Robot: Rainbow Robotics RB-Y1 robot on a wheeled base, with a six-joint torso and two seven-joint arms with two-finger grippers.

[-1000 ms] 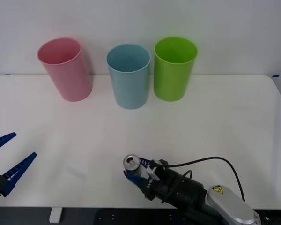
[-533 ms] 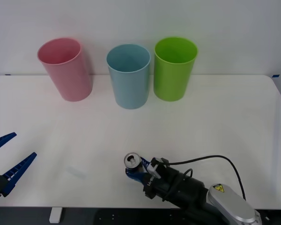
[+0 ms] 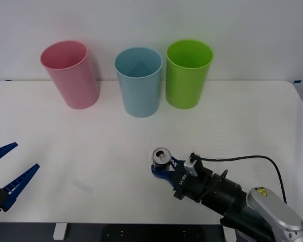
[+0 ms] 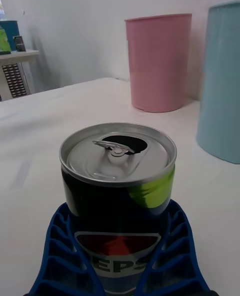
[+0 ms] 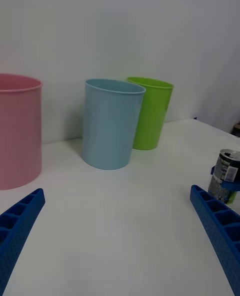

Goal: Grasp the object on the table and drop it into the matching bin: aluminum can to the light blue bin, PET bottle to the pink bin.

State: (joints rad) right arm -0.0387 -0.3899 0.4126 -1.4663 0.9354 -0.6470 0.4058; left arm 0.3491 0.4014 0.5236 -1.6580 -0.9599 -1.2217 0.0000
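Note:
The aluminum can point(image 3: 161, 157), silver lid up with dark greenish sides, stands upright between the blue fingers of my right gripper point(image 3: 163, 170), which is shut on it over the near middle of the white table point(image 3: 242, 126). In the right wrist view the can point(image 4: 118, 176) sits in that gripper point(image 4: 120, 261), with the pink bin point(image 4: 157, 61) and light blue bin point(image 4: 222, 81) beyond it. The light blue bin point(image 3: 139, 83) stands at the table's back, the pink bin point(image 3: 70, 75) to its left. My left gripper point(image 3: 25, 156) waits open at the near left edge.
A lime green bin point(image 3: 188, 75) stands right of the light blue one, close beside it. A black cable point(image 3: 242, 159) loops from the right wrist. The left wrist view has the three bins point(image 5: 110, 124) in a row and the can point(image 5: 227, 173) off to one side.
My right gripper has carried the can to the right and farther from the table's near edge, toward the bins. The left arm has stayed still.

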